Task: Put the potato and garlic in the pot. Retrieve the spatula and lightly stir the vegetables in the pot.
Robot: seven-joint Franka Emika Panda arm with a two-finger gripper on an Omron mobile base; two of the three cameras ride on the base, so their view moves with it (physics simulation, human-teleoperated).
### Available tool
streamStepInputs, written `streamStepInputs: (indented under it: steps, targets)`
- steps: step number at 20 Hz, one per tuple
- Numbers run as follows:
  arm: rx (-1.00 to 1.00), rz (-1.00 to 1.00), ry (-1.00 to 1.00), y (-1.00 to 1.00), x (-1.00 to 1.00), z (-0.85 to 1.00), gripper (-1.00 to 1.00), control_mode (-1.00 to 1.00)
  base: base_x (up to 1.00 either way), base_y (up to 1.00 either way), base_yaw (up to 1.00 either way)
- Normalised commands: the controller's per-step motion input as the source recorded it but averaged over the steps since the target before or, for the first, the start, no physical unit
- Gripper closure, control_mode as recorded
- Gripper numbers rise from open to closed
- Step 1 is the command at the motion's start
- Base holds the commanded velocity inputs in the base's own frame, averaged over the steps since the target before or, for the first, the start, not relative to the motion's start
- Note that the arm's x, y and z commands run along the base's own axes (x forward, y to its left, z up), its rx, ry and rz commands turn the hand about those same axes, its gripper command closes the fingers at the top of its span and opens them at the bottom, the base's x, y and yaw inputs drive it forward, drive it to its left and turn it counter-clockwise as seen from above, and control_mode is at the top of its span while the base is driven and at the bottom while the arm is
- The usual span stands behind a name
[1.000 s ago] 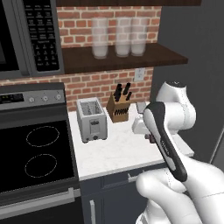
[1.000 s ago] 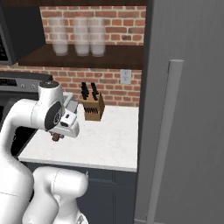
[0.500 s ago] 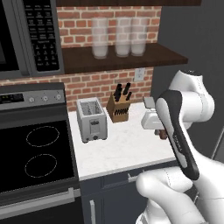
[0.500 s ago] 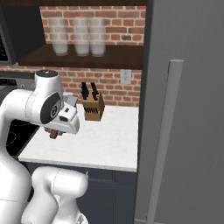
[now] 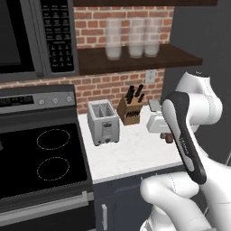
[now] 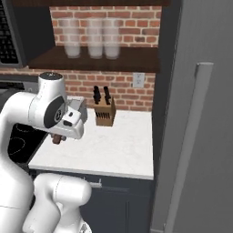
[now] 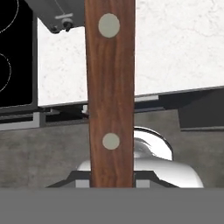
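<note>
My gripper (image 5: 166,134) hovers over the right part of the white counter (image 5: 135,153), shut on the spatula (image 7: 110,92). In the hand view the spatula shows as a brown wooden handle with two pale rivets, running from the bottom to the top edge. A short brown end of the spatula (image 6: 57,139) hangs below the gripper (image 6: 63,134) in the right base view. My fingertips show on both sides of the handle. The pot, the potato and the garlic are out of view.
A silver toaster (image 5: 103,122) and a knife block (image 5: 130,110) stand at the back of the counter. The black stove (image 5: 40,158) lies to the left, under a microwave (image 5: 31,36). A tall grey fridge (image 6: 200,136) bounds the counter's right side, and cups (image 6: 93,38) sit on the shelf.
My arm's elbow swung right and up while the hand carried the spatula slightly right over the counter. The whole picture also slid a little right, so the camera moved.
</note>
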Motion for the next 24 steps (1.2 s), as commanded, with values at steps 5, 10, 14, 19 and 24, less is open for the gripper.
streamStepInputs:
  steps: [5, 10, 14, 19, 24]
  targets:
    - [0.00, 0.00, 0.00, 0.00, 0.00, 0.00, 1.00, 1.00, -0.02, 1.00, 0.01]
    - [0.00, 0.00, 0.00, 0.00, 0.00, 0.00, 1.00, 1.00, -0.21, 1.00, 0.04]
    - [0.00, 0.00, 0.00, 0.00, 0.00, 0.00, 1.00, 1.00, -0.15, 1.00, 0.07]
    - [0.00, 0.00, 0.00, 0.00, 0.00, 0.00, 1.00, 1.00, -0.01, 1.00, 0.17]
    - [0.00, 0.00, 0.00, 0.00, 0.00, 0.00, 1.00, 1.00, 0.00, 1.00, 0.21]
